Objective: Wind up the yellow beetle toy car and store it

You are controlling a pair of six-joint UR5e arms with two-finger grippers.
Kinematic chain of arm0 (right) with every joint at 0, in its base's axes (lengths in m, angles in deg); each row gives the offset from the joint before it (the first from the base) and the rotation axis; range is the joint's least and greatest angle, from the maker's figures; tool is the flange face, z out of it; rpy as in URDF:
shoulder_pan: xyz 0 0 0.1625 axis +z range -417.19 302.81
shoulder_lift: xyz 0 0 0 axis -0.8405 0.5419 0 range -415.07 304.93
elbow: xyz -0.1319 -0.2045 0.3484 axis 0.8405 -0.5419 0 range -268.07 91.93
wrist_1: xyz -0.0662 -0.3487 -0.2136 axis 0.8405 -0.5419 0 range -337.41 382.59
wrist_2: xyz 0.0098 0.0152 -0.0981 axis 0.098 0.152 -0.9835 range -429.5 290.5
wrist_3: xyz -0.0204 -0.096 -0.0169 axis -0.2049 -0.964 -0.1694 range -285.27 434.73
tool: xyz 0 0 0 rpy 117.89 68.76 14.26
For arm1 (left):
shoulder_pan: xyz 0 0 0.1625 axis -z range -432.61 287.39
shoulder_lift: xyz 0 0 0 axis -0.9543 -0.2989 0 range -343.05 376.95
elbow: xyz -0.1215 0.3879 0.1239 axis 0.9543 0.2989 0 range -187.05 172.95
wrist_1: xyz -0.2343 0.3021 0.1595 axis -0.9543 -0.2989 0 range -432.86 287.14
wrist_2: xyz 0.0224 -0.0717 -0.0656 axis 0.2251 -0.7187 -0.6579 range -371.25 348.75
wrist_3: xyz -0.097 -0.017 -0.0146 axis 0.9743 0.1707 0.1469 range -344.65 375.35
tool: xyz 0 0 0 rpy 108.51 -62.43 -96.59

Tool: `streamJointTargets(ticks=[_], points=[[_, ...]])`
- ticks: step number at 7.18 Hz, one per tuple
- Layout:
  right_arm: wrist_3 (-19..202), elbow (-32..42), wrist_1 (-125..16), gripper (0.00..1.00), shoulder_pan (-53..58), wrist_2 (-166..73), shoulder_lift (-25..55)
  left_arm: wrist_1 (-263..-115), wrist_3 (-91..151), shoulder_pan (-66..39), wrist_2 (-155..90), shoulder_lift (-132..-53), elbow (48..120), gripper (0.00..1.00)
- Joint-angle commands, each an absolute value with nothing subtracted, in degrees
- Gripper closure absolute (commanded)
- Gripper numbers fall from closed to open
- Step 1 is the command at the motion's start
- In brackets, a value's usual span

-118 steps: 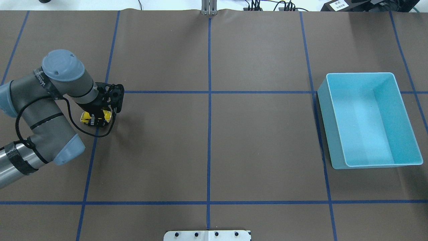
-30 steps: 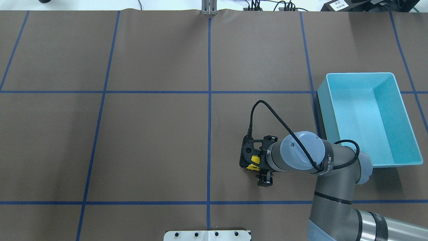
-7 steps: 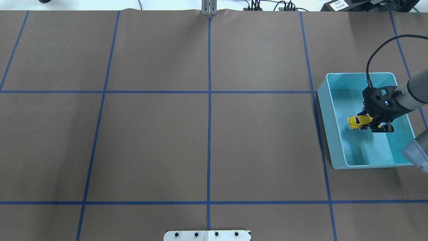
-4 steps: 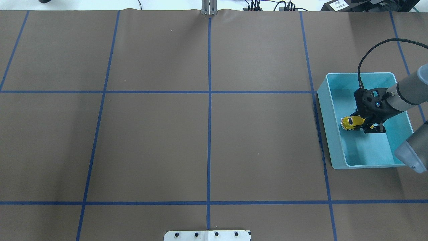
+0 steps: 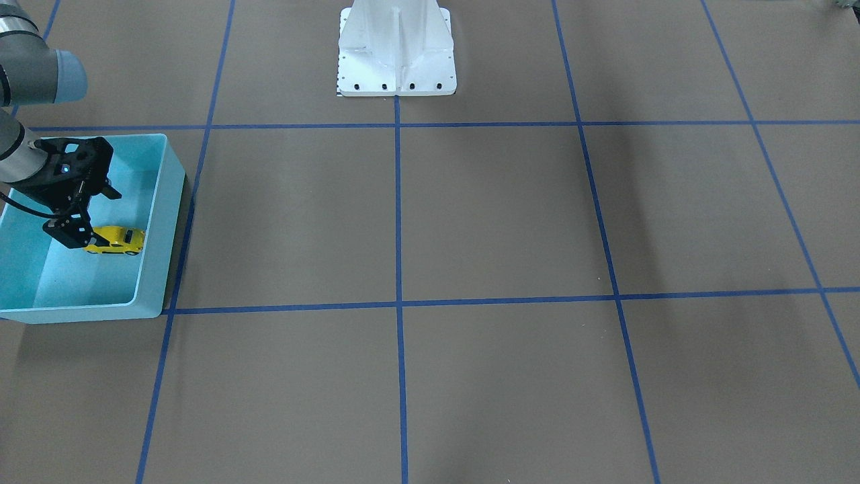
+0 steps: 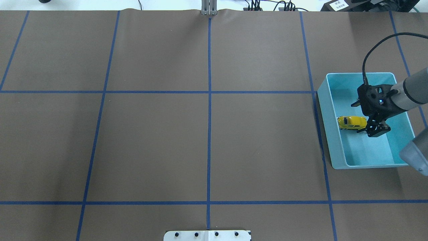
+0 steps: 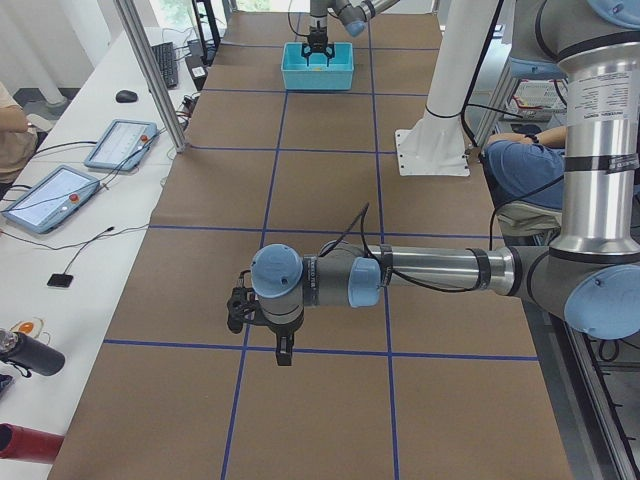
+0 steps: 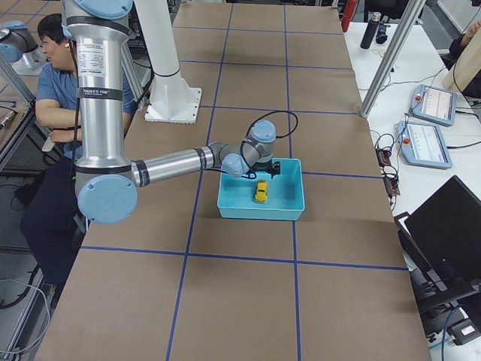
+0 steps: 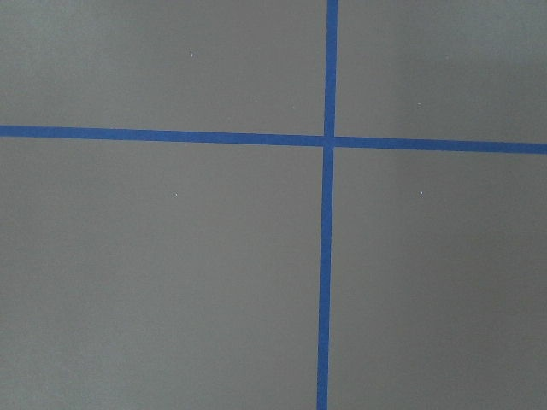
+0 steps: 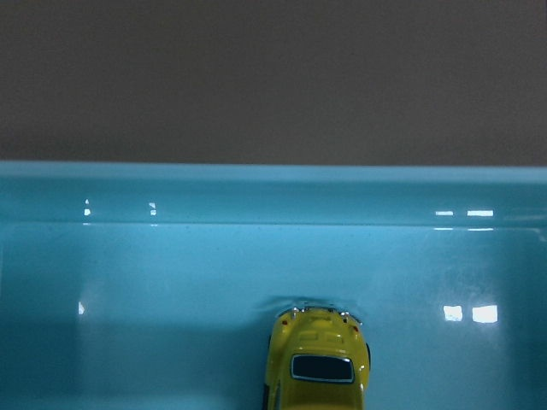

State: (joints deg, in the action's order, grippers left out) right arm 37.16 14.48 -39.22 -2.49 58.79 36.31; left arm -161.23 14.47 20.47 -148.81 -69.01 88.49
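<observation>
The yellow beetle toy car lies on its wheels on the floor of the light blue bin, near the bin's left wall. It also shows in the front view and at the bottom of the right wrist view. My right gripper hangs inside the bin, open, with the car free beside its near finger. My left gripper shows only in the left side view, high over the bare table far from the bin; I cannot tell whether it is open or shut.
The brown table mat carries a grid of blue tape lines. The robot's white base stands at the table's near edge. The bin's walls surround the right gripper on all sides.
The right gripper carried the car over the bin, lowered it, then opened. The car has left the fingers and now rests on the bin floor, a little to the left.
</observation>
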Motion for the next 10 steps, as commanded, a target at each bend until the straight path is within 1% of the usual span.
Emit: streamJointTargets(ticks=[1, 2, 4, 5, 6, 7, 9, 10], points=[[49.2, 20.0, -39.7, 0.00, 3.3, 64.2, 40.3, -161.2, 14.5, 20.5, -148.8, -69.0, 88.5, 0.00], [57.5, 20.3, -39.6, 0.00, 9.0, 69.1, 40.3, -161.2, 14.5, 20.5, -148.8, -69.0, 88.5, 0.00], [71.7, 22.1, -39.8, 0.00, 15.9, 70.1, 40.2, -161.2, 14.5, 20.5, -148.8, -69.0, 88.5, 0.00], [79.2, 21.7, -39.9, 0.00, 19.8, 69.7, 41.3, -161.2, 14.5, 20.5, -148.8, -69.0, 88.5, 0.00], [83.7, 20.8, -43.0, 0.00, 24.2, 69.9, 43.9, -161.3, 14.5, 20.5, -148.8, -69.0, 88.5, 0.00], [83.9, 20.7, -52.4, 0.00, 30.0, 70.0, 44.7, -161.2, 14.5, 20.5, -149.0, -69.0, 88.6, 0.00], [83.5, 21.0, -69.6, 0.00, 37.6, 69.5, 42.9, -161.2, 14.6, 20.6, -149.1, -69.0, 88.9, 0.00], [83.4, 21.0, -71.9, 0.00, 38.1, 69.4, 42.8, -161.2, 14.5, 20.5, -149.1, -69.0, 88.9, 0.00]])
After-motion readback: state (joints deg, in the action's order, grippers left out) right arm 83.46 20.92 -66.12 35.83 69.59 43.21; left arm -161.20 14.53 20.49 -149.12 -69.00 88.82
